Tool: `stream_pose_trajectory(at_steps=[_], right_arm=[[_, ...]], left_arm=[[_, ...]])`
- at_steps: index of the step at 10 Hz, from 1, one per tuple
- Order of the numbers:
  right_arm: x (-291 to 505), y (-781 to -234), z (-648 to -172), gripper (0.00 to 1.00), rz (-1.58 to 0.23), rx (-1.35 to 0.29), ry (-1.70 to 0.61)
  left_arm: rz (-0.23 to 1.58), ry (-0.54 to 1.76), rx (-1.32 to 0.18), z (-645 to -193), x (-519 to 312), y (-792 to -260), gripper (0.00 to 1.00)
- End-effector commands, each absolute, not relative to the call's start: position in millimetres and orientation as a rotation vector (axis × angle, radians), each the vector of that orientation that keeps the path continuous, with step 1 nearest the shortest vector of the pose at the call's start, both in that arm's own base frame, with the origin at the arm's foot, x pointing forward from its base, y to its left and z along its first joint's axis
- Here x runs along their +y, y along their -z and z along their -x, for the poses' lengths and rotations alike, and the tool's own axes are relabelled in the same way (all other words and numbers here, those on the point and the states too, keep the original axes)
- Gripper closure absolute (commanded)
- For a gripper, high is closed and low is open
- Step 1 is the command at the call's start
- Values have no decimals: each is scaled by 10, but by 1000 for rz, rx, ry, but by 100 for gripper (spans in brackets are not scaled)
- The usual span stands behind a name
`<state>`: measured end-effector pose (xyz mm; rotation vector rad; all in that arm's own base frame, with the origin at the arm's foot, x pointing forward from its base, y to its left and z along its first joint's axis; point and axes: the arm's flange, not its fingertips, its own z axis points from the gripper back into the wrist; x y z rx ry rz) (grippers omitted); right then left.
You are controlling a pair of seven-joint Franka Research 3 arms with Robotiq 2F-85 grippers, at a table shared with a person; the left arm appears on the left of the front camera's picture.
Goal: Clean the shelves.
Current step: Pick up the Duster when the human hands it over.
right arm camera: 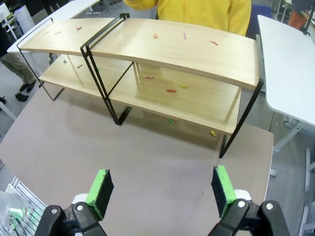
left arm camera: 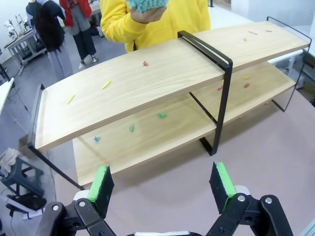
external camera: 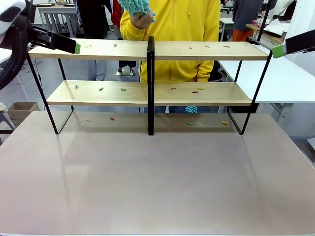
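The shelves (external camera: pixel 98 49) are two long light-wood boards in a thin black frame with a central black post (external camera: pixel 150 83), standing at the table's far side. Small coloured scraps (external camera: pixel 101 89) lie scattered on both boards and on the table beneath. A person in a yellow hoodie (external camera: pixel 182 19) stands behind, holding up a teal fluffy duster (external camera: pixel 135 6) in one hand. My left gripper (left arm camera: pixel 162 183) hovers open off the shelves' (left arm camera: pixel 123 83) left end. My right gripper (right arm camera: pixel 160 187) hovers open off the right end of the shelves (right arm camera: pixel 187 49). Both hold nothing.
The brown table (external camera: pixel 157 182) stretches wide in front of the shelves. A white table (external camera: pixel 290 78) stands at the right. A teal tuft (external camera: pixel 191 109) shows below the lower board near the person. A cardboard box (external camera: pixel 19 110) sits on the floor at left.
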<state>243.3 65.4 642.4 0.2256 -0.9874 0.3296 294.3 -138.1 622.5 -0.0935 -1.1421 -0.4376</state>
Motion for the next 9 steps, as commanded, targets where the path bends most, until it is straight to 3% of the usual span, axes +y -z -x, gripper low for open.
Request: stream_pose_trajectory(at_steps=[1,2,3,4,9], right_arm=[[704,-6022,-2318,0,-253,-1008,-307],[712,-6015,-2327,0,-245,-1007,-302],[712,-6007,-2336,0,-229,-1016,-282],[663,-6417,-2451,0,-225,-988,-329],[663,-6417,-2451,0,-225,-988,-329]], left_arm=[[103,448,-1164,-2434,-1041,-5358,0],[109,425,-1154,-2453,-1033,-5370,0],[98,437,-1140,-2957,-1377,-6216,0],[98,437,-1140,-2957,-1377,-6216,0],[98,437,-1140,-2957,-1377,-6216,0]])
